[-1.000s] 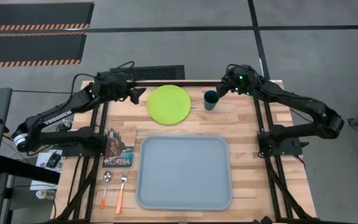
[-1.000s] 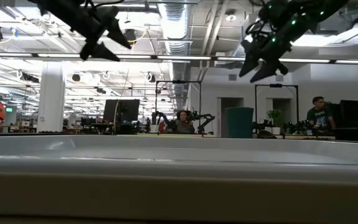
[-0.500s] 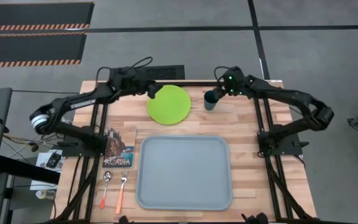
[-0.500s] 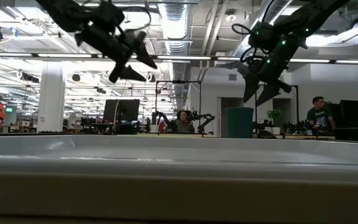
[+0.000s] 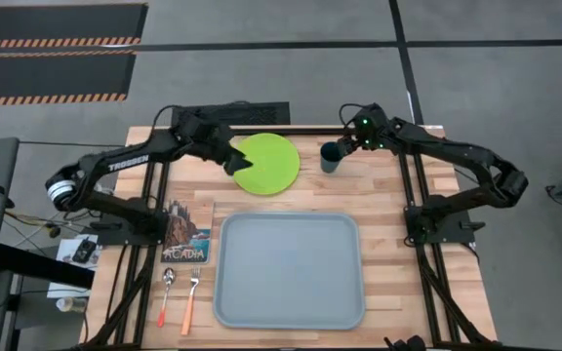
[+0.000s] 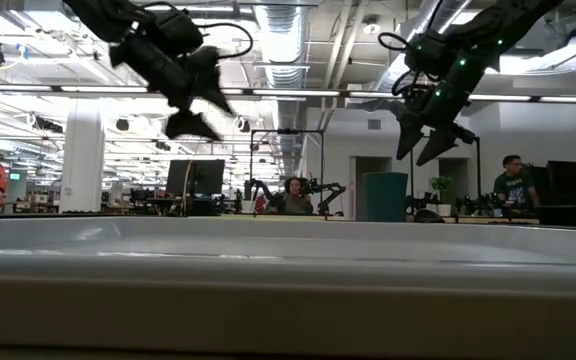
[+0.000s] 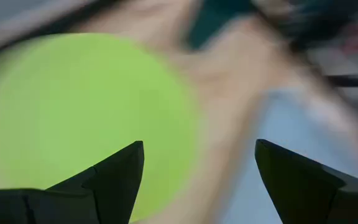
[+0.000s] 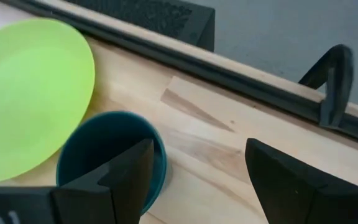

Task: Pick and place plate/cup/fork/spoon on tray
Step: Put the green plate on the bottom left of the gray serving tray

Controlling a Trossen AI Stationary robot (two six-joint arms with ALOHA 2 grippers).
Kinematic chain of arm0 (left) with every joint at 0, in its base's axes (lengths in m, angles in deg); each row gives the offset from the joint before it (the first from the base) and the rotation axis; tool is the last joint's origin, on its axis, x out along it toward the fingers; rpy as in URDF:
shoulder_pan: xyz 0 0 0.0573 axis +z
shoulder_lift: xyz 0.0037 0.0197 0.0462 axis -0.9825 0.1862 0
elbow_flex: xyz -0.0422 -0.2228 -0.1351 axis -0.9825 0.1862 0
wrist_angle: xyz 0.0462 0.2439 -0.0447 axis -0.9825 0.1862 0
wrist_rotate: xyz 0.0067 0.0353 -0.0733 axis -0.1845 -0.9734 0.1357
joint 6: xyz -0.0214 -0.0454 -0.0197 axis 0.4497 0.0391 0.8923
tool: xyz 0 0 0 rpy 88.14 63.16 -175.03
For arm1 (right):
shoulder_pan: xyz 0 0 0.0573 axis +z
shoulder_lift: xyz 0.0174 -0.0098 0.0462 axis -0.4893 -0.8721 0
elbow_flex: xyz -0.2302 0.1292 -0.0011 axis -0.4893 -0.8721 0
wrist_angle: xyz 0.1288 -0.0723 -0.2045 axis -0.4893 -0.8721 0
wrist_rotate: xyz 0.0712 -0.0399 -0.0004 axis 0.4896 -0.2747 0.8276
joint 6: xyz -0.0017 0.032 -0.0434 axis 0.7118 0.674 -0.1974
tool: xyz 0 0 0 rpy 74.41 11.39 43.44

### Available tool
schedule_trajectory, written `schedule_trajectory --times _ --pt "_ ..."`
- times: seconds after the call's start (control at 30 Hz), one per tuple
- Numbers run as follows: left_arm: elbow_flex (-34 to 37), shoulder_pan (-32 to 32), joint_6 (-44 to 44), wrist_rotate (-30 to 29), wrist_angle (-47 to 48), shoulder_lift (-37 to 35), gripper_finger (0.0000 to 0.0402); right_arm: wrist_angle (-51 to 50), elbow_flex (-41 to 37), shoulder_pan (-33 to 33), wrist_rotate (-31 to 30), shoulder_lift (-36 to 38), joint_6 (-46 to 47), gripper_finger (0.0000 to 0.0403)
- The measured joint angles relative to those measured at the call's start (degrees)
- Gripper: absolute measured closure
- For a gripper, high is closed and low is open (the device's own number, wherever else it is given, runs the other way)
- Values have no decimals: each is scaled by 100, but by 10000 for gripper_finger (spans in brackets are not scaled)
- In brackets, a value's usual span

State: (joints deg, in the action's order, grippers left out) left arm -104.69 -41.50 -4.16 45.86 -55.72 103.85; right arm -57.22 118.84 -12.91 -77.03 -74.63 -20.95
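The lime-green plate (image 5: 267,163) lies flat on the wooden table at the far middle. The dark teal cup (image 5: 331,157) stands upright just right of it. My left gripper (image 5: 234,161) is open and hovers above the plate's left edge, with the plate blurred under it in the left wrist view (image 7: 73,112). My right gripper (image 5: 343,148) is open and hovers just above and right of the cup (image 8: 110,155). The pale grey-blue tray (image 5: 289,270) lies at the near middle. The orange-handled spoon (image 5: 167,292) and fork (image 5: 191,297) lie left of the tray.
A picture card reading ACADIA (image 5: 186,234) lies left of the tray, beyond the spoon and fork. A dark frame rail (image 8: 185,59) runs along the table's far edge behind the cup. People sit in the room beyond the table in the low view.
My left gripper has gone right toward the plate, then down and a little toward the near edge, and now stands over the plate's left rim. My right gripper has gone down and left toward the cup. Plate and cup have stayed in place.
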Motion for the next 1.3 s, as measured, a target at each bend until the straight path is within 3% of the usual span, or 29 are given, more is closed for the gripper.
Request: schedule_trajectory --times 0.07,0.13,0.6,0.77,1.1,1.3 --pt "0 8 -96 -1134 357 -107 107 12 0 1 1 30 -8 121" --pt "0 104 -94 -1486 386 -110 107 10 0 23 17 32 -18 121" --pt "173 1230 255 -789 191 931 107 -56 -2 329 20 8 -34 121" --pt "181 1258 297 -753 -151 1448 107 -52 -2 307 18 8 -49 121" --pt "180 1258 597 -7 -921 2534 107 -51 -2 307 12 8 -73 121" --pt "155 1271 707 181 -1094 2709 120 -47 -2 307 3 8 -158 121"
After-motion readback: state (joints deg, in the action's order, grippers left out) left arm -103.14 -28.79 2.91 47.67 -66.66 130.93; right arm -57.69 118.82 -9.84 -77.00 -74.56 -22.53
